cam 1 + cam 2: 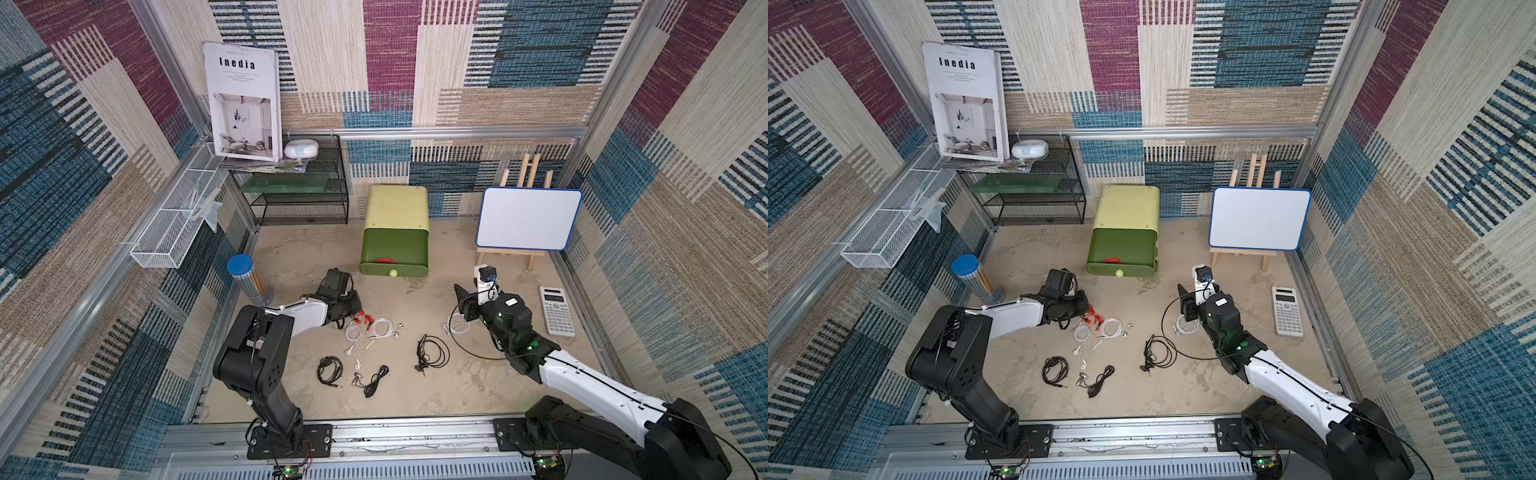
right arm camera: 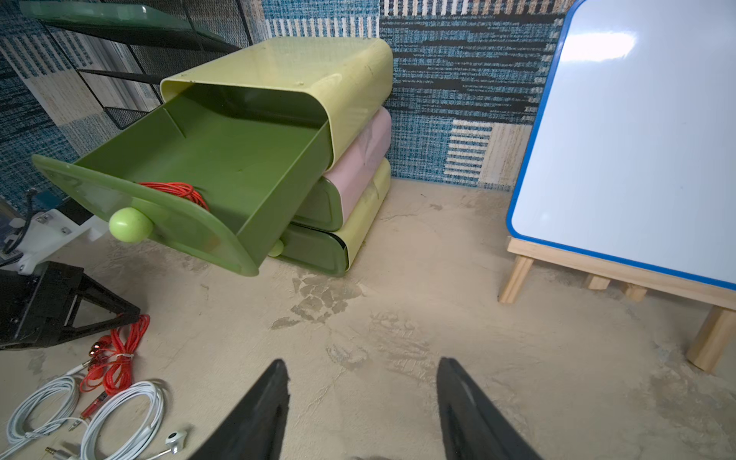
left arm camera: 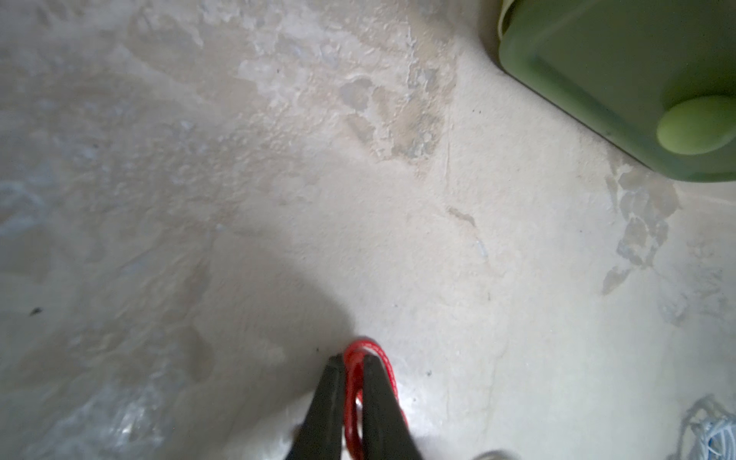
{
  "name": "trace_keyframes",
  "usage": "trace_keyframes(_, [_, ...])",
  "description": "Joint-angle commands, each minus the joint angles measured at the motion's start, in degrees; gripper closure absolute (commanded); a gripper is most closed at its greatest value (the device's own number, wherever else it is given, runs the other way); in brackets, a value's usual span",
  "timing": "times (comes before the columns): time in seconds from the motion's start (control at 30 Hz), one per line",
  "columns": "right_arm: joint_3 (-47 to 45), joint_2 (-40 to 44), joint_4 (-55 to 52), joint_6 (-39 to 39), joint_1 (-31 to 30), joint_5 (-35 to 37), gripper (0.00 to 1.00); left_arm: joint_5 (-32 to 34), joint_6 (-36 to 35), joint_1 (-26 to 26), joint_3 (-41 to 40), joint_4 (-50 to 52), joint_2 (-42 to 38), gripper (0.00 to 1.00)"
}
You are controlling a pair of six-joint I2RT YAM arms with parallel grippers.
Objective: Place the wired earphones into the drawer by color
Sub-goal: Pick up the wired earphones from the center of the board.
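The green drawer (image 2: 247, 159) of the stacked unit (image 1: 395, 208) stands pulled out, with one red-orange bundle of wired earphones (image 2: 177, 190) inside by its front. My left gripper (image 3: 353, 358) is down on the table, shut on a loop of the red earphones (image 3: 350, 382), which lie in front of the drawer (image 1: 365, 319). White earphones (image 1: 374, 328) lie tangled beside them. Another white bundle (image 1: 459, 326) sits under my right arm. Three black bundles (image 1: 330, 370) (image 1: 376, 380) (image 1: 432, 353) lie nearer the front. My right gripper (image 2: 362, 364) hovers open over bare table.
A calculator (image 1: 557, 311) lies at the right, and a whiteboard on a wooden easel (image 1: 528, 218) stands behind it. A blue-lidded tube (image 1: 247, 282) stands at the left. A black wire shelf (image 1: 299, 187) and a white mesh basket (image 1: 174, 232) line the back left.
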State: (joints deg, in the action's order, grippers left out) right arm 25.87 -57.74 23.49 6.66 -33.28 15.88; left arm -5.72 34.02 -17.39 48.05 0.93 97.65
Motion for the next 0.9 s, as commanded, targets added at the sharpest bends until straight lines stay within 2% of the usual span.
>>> trace_keyframes(0.0, [0.0,0.1,1.4,-0.2,0.0,0.7,0.37,1.0,-0.7,-0.2,0.2,3.1,0.2,0.9])
trace_keyframes(0.23, [0.0,0.2,1.3,-0.3,0.0,0.7,0.37,1.0,-0.4,-0.3,0.1,2.9,-1.6,1.0])
trace_keyframes(0.43, [0.0,0.3,1.3,-0.3,-0.1,0.7,0.37,0.5,-0.2,-0.4,-1.7,1.6,-6.4,1.0])
trace_keyframes(0.87, [-0.2,1.3,1.1,-0.1,0.0,0.6,0.37,4.1,-1.6,-0.4,-3.7,6.3,-20.5,1.0])
